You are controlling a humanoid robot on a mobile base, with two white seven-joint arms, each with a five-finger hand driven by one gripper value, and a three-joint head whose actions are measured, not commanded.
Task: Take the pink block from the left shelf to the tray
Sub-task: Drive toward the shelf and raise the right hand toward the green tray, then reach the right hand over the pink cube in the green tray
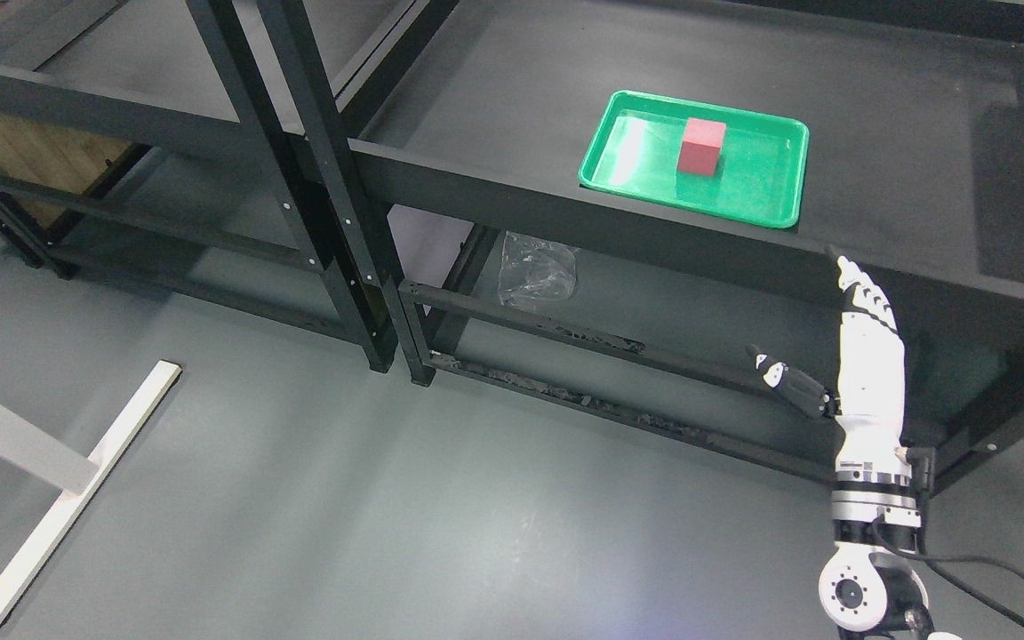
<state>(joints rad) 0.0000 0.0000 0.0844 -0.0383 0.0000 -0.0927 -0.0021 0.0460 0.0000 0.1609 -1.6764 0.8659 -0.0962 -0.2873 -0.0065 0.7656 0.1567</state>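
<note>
With the pink block (701, 147) already sitting in the green tray (770, 209), the right hand (868, 356) is hanging empty, fingers spread, and should be pulling clear of the shelf edge.

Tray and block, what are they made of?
Green rectangular tray: likely glossy moulded plastic, since it shows bright reflections and a rolled rim. Pink cube-shaped block: matte, flat faces, crisp edges; could be foam, painted wood or plastic, the look doesn't settle it.
</note>
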